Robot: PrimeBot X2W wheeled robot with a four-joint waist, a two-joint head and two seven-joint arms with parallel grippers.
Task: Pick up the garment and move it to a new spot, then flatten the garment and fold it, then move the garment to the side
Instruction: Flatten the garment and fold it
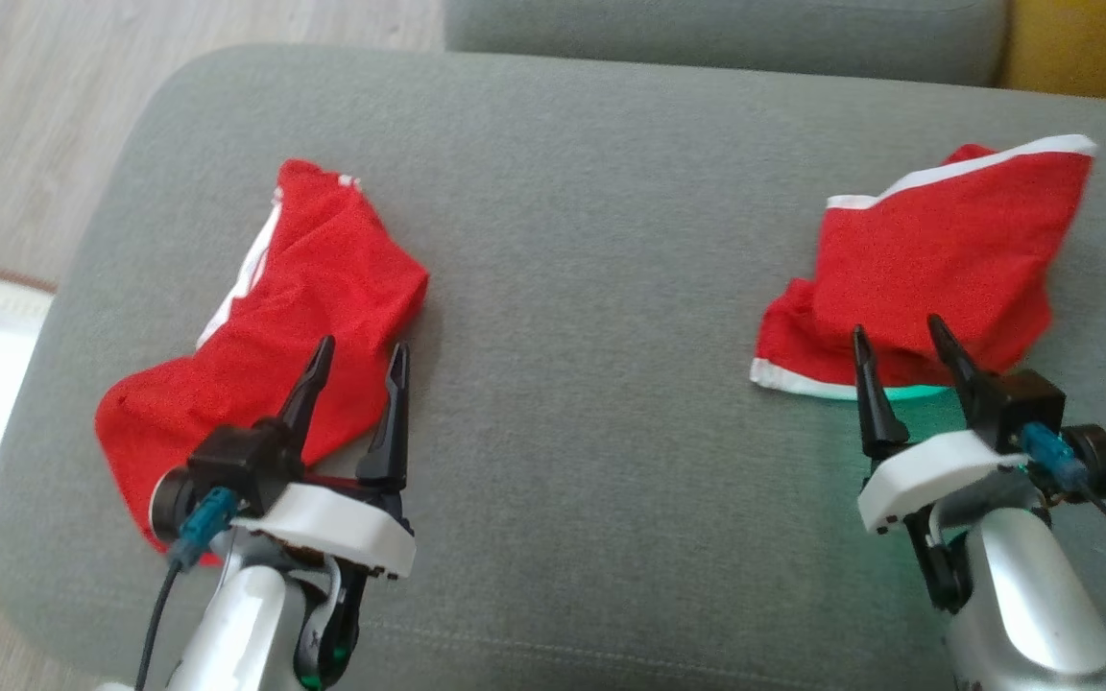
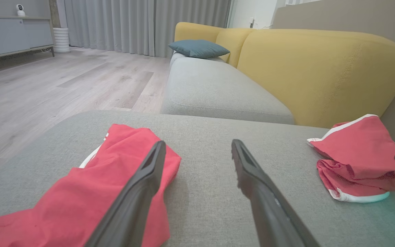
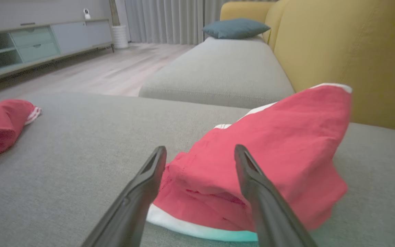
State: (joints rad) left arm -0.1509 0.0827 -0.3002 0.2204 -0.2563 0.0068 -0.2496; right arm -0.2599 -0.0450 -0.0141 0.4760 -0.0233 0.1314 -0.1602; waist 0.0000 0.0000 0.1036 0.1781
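From the head view, two red pieces lie well apart on the grey seat cushion (image 1: 591, 288): the left garment (image 1: 323, 278) sprawls in a long rumpled diagonal near the cushion's left edge, and the right garment (image 1: 937, 259) sits bunched near the right edge, one corner standing up. The left gripper (image 1: 363, 345) hangs over the near end of the left garment with its fingers spread and nothing between them; the right gripper (image 1: 897, 324), equally released, points at the near hem of the right one. Neither piece is lifted, flattened or folded, so the task appears to be at its very start, with every step left. In the left wrist view, the fabric reads as thin, matte and limp, with soft folds and a white stripe along one edge; the cushion is a tight, finely woven cloth with rounded corners, and a smooth yellow backrest (image 2: 321, 68) rises behind. In the right wrist view, the right garment forms a loose tent with a white hem band, tinted green near the fingers, and looks light enough to slide or crumple further when gripped.
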